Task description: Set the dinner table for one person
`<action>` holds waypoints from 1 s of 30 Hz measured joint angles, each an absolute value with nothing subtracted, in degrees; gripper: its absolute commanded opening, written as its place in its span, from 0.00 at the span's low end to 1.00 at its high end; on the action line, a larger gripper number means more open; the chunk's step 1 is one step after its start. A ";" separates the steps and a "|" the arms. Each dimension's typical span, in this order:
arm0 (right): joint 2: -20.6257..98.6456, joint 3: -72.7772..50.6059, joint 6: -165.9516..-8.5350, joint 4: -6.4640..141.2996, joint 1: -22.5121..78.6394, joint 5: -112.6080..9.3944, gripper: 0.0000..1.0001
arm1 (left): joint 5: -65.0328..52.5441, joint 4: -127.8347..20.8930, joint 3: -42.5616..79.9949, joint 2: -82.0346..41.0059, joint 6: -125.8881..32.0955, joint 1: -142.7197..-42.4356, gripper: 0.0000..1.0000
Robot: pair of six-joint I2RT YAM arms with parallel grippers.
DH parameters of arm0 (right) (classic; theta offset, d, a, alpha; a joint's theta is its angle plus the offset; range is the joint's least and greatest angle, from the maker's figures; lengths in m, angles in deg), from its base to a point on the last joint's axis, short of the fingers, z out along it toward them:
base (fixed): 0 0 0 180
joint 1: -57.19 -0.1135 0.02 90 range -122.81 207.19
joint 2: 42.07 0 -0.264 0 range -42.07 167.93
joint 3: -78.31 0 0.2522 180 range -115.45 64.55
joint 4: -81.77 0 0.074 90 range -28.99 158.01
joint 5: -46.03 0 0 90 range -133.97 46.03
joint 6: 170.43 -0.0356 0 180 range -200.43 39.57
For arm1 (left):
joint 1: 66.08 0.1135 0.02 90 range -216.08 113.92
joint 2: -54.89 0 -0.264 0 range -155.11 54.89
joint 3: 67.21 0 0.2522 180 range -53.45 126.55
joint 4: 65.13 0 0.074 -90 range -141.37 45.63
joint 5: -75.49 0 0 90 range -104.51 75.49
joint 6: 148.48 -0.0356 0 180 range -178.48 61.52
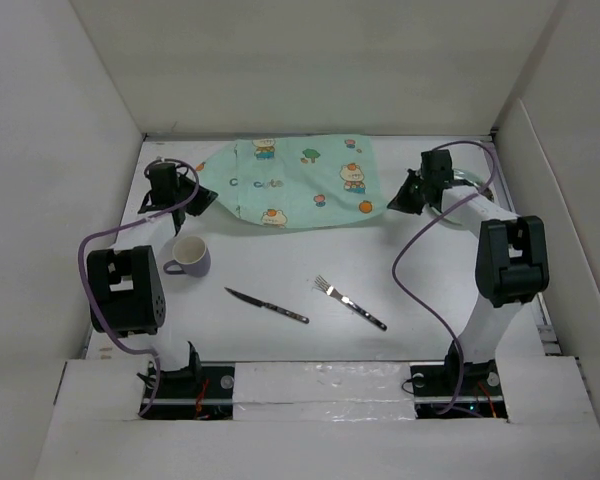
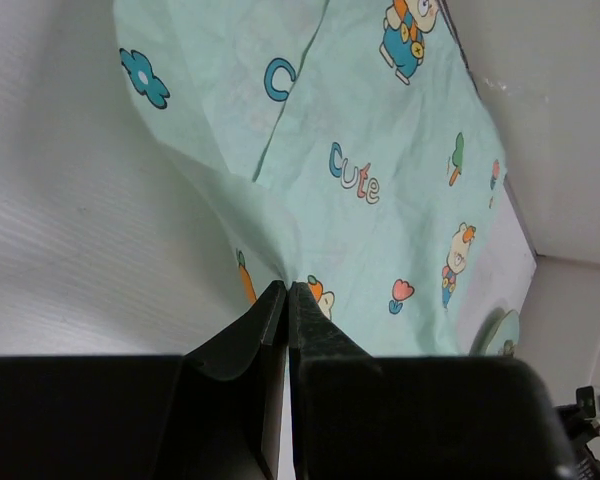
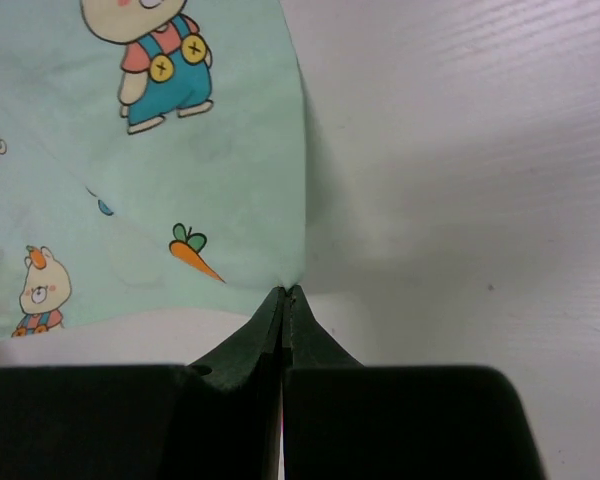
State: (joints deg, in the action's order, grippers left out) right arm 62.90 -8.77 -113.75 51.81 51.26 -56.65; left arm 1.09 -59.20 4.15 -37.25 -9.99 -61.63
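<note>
- The left jaws are clenched: in the left wrist view the two dark tips press together with no gap, pinching a corner of the cloth (image 1: 295,180) right at their ends.
- The right jaws are clenched too. In the right wrist view their tips meet on the opposite near corner of the cloth, beside a printed carrot.
- The cloth is mint green, printed with cartoon bears, flowers, carrots and the word "Cute". It spans the gap between the two pairs of jaws and spreads beyond them toward the back wall (image 1: 320,60).
- The cloth is wrinkled, with a fold running away from the left jaws, and it throws a soft shadow on the white beside each pair of tips.
- The surface (image 1: 280,260), wide, flat and matte white, lies under both pairs of jaws and under everything else in view.
- A mug (image 1: 187,256), pale lilac, stands upright just on the near side of the left jaws, apart from the cloth, with its handle pointing outward to the left.
- A knife (image 1: 268,305) lies flat on the surface, well to the near side of both pairs of jaws and closer to the left pair.
- A fork (image 1: 350,303) lies flat just beside the knife, on the side of the right jaws. Its tines point toward the cloth, and it touches neither the knife nor the cloth.
</note>
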 measured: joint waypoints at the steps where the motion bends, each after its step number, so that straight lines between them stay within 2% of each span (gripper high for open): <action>1: 62.90 -8.46 -113.75 51.68 51.32 -56.63 0.00 | 1.15 -59.12 4.15 -37.75 -10.25 -61.85 0.00; 7: 60.89 -7.02 -113.60 52.70 51.61 -56.37 0.00 | 1.48 -59.12 3.41 -37.57 -11.87 -63.40 0.00; 18: 50.88 6.40 -112.94 52.11 55.04 -55.19 0.00 | 0.89 -54.22 -0.24 -35.69 -16.50 -63.47 0.00; 30: 47.64 8.67 -111.26 51.81 56.96 -55.15 0.00 | 1.72 -51.77 -2.56 -32.22 -19.67 -63.47 0.00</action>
